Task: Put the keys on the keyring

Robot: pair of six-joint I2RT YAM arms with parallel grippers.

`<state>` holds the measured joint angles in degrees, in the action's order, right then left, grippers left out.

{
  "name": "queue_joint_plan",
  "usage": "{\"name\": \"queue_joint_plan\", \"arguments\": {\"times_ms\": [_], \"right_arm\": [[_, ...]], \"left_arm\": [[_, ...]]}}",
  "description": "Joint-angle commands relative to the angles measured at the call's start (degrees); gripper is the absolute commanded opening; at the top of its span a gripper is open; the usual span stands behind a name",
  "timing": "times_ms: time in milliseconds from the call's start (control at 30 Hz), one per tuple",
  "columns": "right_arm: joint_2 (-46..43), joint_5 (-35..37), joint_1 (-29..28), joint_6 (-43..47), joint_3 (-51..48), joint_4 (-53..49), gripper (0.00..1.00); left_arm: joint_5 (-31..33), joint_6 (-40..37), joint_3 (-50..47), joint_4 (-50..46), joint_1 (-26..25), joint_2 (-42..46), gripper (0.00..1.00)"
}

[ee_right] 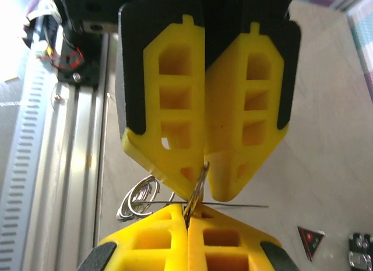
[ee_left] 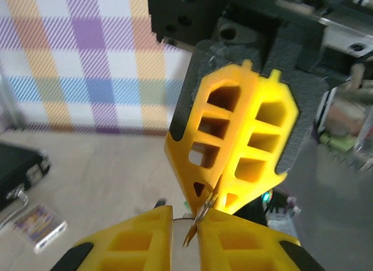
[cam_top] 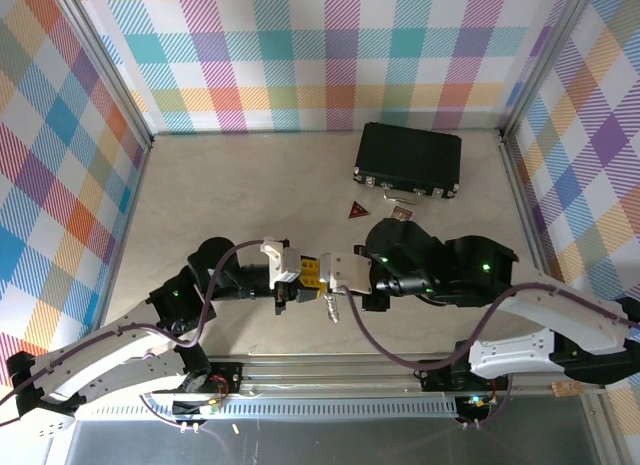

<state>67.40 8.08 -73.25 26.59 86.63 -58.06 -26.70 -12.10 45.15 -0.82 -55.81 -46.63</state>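
I have the two arms nose to nose in the air above the desk [cam_top: 250, 195]. That is probably so each wrist camera looks across at the join. The right gripper [ee_right: 187, 239] is clenched on a thin brass-coloured strip [ee_right: 195, 195]. I take the strip for a key blade seen edge-on, though I cannot be sure. It runs up to the fingertips of the left gripper [ee_left: 185, 239], which meets it from the opposite side. Those fingertips stand a sliver apart around the strip, and I cannot tell whether they are pinching it or have let go.

The keyring [ee_right: 137, 200] hangs as silvery wire loops just beside the fingertips, off the desk. I think it is kept dangling so the loop stays free for threading.

The black case [cam_top: 408, 157], the red triangle [cam_top: 355, 211] and the small card [cam_top: 402, 215] lie close together at the back. The card's print is too small to read.
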Motion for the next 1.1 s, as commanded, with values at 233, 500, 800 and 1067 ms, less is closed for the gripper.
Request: {"name": "queue_joint_plan", "arguments": {"times_ms": [233, 500, 800, 1067], "right_arm": [[3.9, 2.1, -1.9, 2.3, 1.6, -1.6, 0.0], [-3.6, -6.8, -1.8, -2.3, -4.7, 9.8, 0.06], [-7.4, -9.0, -1.8, -4.8, -7.3, 13.4, 0.27], [-11.1, -7.5, -1.8, -5.8, -9.9, 15.7, 0.22]], "left_arm": [[0.9, -2.9, -0.1, -0.4, -0.9, 1.4, 0.0], [-8.4, 9.2, -6.7, 22.5, -0.9, 4.2, 0.0], [-11.3, 17.5, -10.7, 39.1, -0.9, 2.2, 0.0], [-11.4, 18.2, -11.0, 39.9, -0.9, 3.3, 0.0]]}}
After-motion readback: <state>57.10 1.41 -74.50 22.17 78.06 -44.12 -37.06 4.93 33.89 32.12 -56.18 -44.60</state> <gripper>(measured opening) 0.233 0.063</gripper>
